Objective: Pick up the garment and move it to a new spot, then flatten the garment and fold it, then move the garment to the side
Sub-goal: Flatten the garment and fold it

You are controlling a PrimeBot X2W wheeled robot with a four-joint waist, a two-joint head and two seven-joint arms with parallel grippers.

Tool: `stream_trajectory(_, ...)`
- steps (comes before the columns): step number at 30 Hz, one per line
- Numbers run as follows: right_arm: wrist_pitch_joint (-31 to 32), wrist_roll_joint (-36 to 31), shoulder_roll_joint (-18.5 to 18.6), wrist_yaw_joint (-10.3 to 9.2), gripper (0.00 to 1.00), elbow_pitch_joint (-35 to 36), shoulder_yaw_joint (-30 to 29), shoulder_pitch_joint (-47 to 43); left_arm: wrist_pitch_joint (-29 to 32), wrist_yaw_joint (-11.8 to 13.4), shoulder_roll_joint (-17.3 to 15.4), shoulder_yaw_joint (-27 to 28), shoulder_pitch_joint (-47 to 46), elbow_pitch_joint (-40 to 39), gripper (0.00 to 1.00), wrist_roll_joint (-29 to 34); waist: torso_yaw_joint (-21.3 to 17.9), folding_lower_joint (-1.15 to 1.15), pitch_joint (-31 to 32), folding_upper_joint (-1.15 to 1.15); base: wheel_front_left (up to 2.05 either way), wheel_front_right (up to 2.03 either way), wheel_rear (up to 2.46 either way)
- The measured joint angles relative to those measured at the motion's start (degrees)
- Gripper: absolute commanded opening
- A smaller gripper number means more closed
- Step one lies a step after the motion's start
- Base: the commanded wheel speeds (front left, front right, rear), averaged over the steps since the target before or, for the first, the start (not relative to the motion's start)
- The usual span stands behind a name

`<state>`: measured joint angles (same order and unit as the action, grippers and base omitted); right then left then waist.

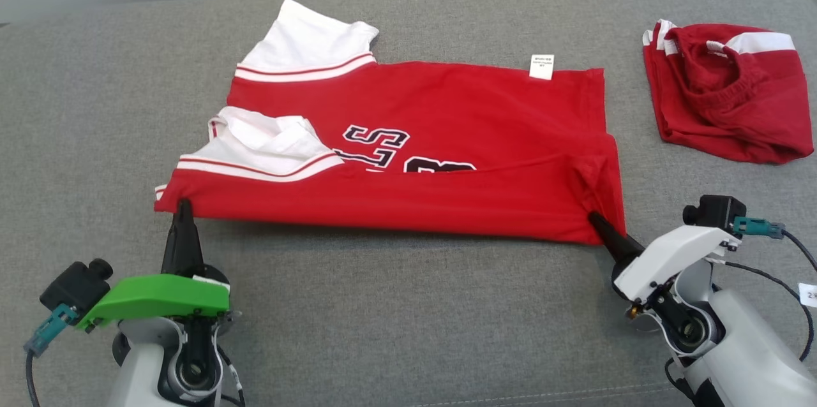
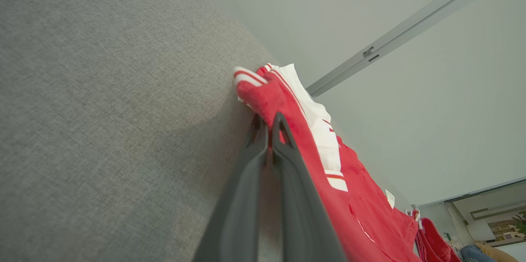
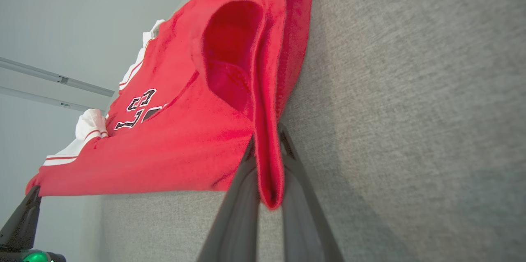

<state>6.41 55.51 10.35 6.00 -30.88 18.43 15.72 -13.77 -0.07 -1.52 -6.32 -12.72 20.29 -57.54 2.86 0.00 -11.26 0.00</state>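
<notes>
Red jersey [image 1: 415, 158], print half buried under a fold, pinched between right gripper [image 3: 268, 141] fingers; left gripper [image 2: 270, 123] pressed together, pinching it too.

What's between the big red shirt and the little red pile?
Just bare grey surface lies between the shirt and the red pile, seen in the head view.

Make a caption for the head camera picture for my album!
Left gripper and right gripper pinch the near edge of the red jersey on the grey cushion; red shorts lie apart.
</notes>
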Motion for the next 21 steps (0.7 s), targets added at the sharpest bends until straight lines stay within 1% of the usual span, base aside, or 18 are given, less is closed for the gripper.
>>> stream_trajectory(5,0.0,0.2,2.5,0.09,0.00,1.5,-0.9,-3.0,-0.1,0.2,0.0,-0.7,4.4,-2.0,0.00,-0.2,0.5,0.00,2.1,0.00,0.00,0.00,0.00)
stream_trajectory(10,0.2,0.3,4.5,0.49,0.00,2.9,-1.5,-7.0,-0.1,1.9,0.1,-2.1,9.7,-4.6,0.00,-0.4,1.7,0.00,3.9,0.00,0.00,0.00,0.00)
stream_trajectory(16,1.4,0.5,5.6,0.44,0.00,5.0,-1.3,-10.4,-0.2,3.4,0.0,-3.7,14.8,-7.7,0.00,0.0,3.6,0.00,5.1,0.00,0.00,0.00,0.00)
stream_trajectory(21,2.3,0.5,5.8,-0.13,0.00,6.1,-0.8,-11.4,-0.5,4.3,-0.3,-4.9,18.0,-9.0,0.00,0.3,4.0,0.00,5.7,0.00,0.00,0.00,0.00)
